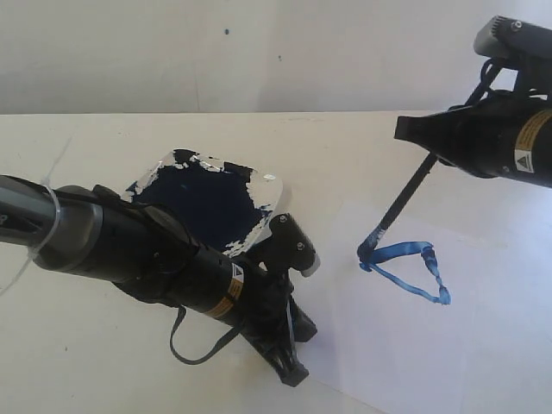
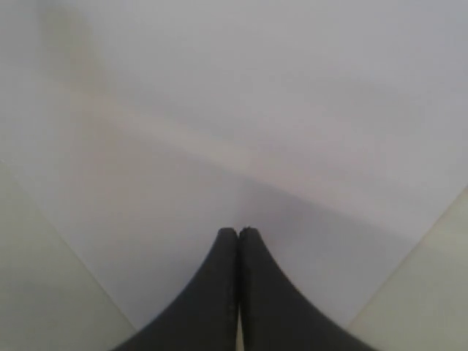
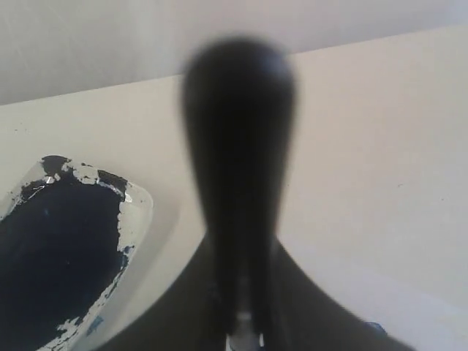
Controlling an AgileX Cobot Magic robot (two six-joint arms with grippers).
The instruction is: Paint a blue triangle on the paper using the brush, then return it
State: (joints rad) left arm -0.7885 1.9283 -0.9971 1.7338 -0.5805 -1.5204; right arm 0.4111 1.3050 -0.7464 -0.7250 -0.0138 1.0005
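A blue triangle [image 1: 412, 266] of uneven strokes lies on the white paper [image 1: 405, 345]. The thin black brush [image 1: 401, 203] slants down from my right gripper [image 1: 431, 148], which is shut on its handle. Its blue-stained tip touches the triangle's left corner. In the right wrist view the brush handle [image 3: 238, 146] is a blurred dark shape rising between the fingers of the right gripper [image 3: 241, 300]. My left gripper [image 1: 291, 371] is shut and empty, with its tips down on the paper's near left part. The left wrist view shows the left gripper [image 2: 238, 234] with its jaws pressed together over the paper [image 2: 256, 110].
A clear dish [image 1: 207, 203] holding a dark navy paint pool sits left of the paper, partly behind my left arm. The dish [image 3: 58, 256] also shows in the right wrist view. Cream tabletop [image 1: 86, 345] surrounds the sheet, and a pale wall stands behind.
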